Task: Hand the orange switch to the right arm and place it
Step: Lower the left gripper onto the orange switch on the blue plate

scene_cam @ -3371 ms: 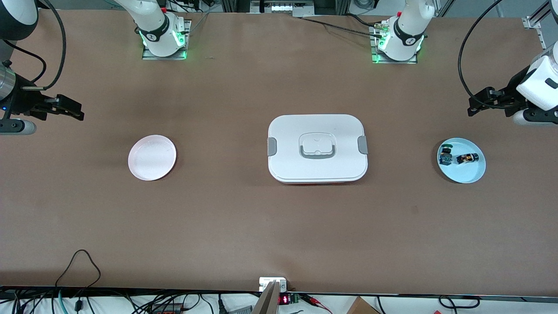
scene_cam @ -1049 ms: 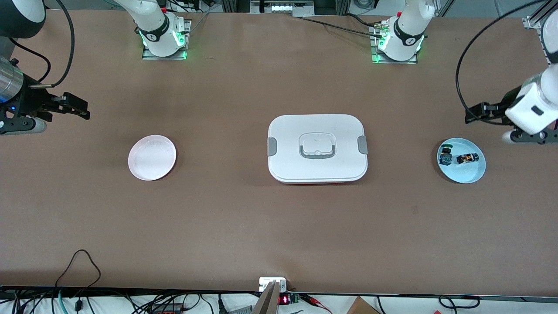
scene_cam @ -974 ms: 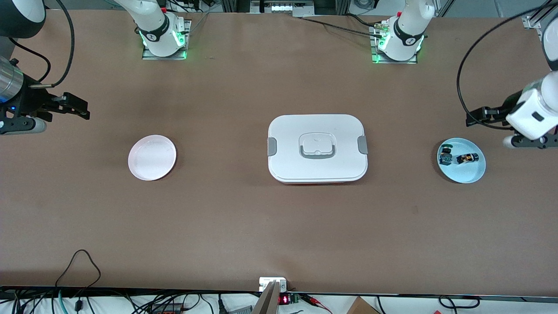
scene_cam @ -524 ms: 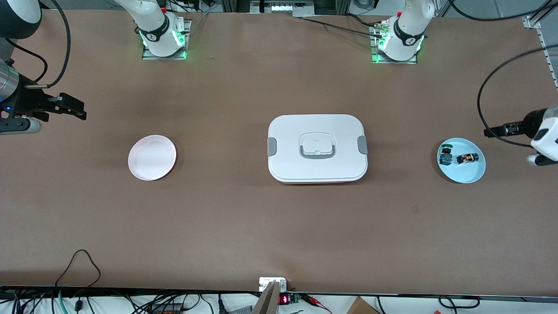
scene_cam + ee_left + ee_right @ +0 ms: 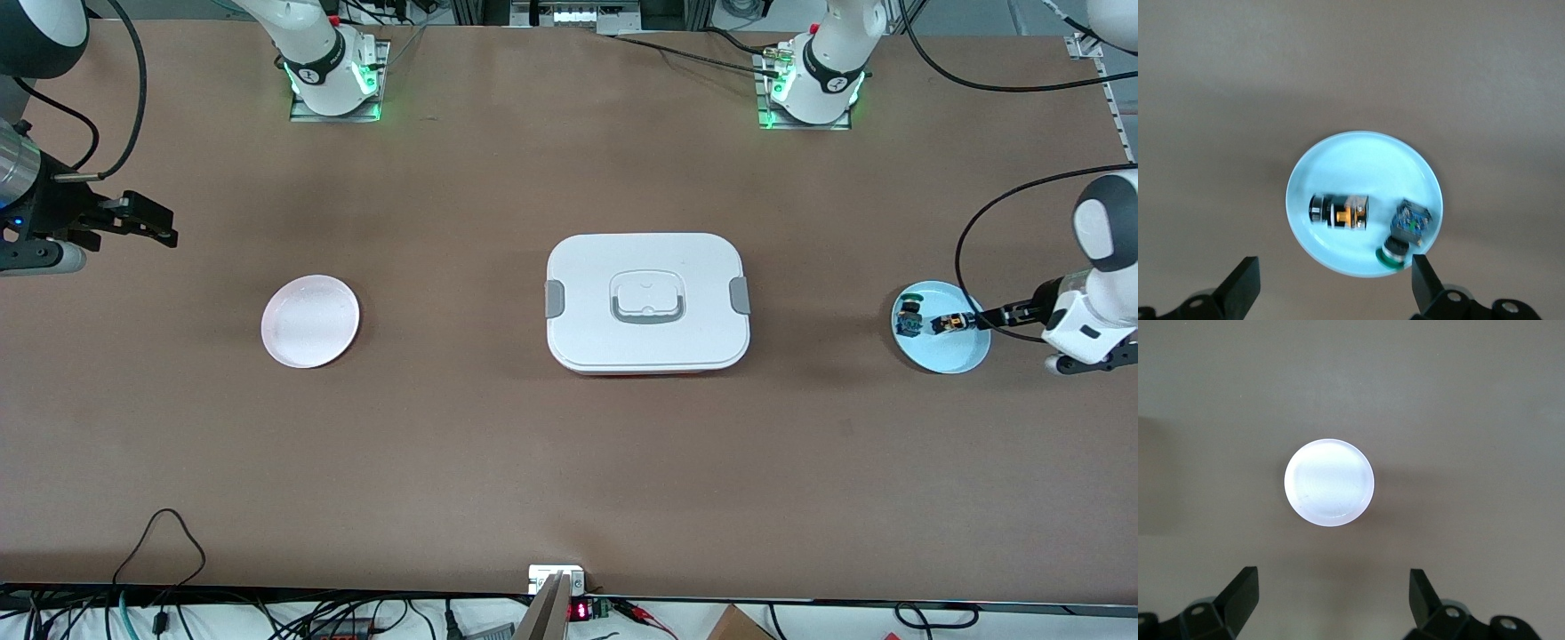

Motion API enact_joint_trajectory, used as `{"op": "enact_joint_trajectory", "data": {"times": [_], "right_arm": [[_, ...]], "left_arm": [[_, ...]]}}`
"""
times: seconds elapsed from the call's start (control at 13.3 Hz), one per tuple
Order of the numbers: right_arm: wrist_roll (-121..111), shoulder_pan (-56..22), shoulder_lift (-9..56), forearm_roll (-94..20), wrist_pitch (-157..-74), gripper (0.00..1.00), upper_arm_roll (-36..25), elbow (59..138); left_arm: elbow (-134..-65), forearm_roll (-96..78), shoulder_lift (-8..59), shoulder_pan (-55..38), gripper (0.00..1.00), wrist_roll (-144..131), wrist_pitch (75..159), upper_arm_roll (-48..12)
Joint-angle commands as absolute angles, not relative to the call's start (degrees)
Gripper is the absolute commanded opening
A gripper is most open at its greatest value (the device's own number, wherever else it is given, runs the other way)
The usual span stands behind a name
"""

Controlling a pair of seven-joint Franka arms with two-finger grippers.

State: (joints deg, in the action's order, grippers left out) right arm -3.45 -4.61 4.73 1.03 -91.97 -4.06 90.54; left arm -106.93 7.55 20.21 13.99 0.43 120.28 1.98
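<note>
You have the brown table (image 5: 498,444) spread wide under both arms, and the biggest thing on it is the white lidded box (image 5: 647,302) with grey clips at its ends, sitting at the middle. Toward the right arm's end of the table lies the pink plate (image 5: 310,321), bare on top; your right wrist view looks straight down on it (image 5: 1329,482). Toward the left arm's end sits the light blue plate (image 5: 956,356), and on it you will find the orange switch (image 5: 951,324) lying on its side, with the blue-and-green-topped component (image 5: 908,318) just beside it, apart from it, on the side toward the box. Your left gripper (image 5: 982,318) hangs over the blue plate's rim close to the switch, and in the left wrist view its fingers (image 5: 1241,290) stand wide apart with nothing between them, the switch (image 5: 1338,211) below. Your right gripper (image 5: 151,224) waits in the air over the table's edge at its own end, fingers (image 5: 1238,597) spread wide and holding nothing
</note>
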Motion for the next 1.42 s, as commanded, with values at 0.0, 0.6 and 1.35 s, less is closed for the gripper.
{"op": "enact_joint_trajectory", "data": {"times": [0.0, 0.6, 1.35], "right_arm": [[-3.69, -4.13, 4.39, 1.32, -91.85, 1.00, -4.65, 90.26], [-3.69, -4.22, 4.39, 0.70, -92.02, 1.00, -4.83, 90.26], [-3.60, -4.31, 3.69, 0.35, -91.94, 1.00, -4.92, 90.97]], "left_arm": [[-115.99, 8.79, 18.19, 16.61, 1.00, 3.59, 133.63, 1.58], [-124.89, 8.53, 23.99, 20.30, 1.00, 3.25, 154.25, 1.14], [-125.85, 8.26, 25.49, 20.83, 0.99, 3.25, 153.99, 0.70]]}}
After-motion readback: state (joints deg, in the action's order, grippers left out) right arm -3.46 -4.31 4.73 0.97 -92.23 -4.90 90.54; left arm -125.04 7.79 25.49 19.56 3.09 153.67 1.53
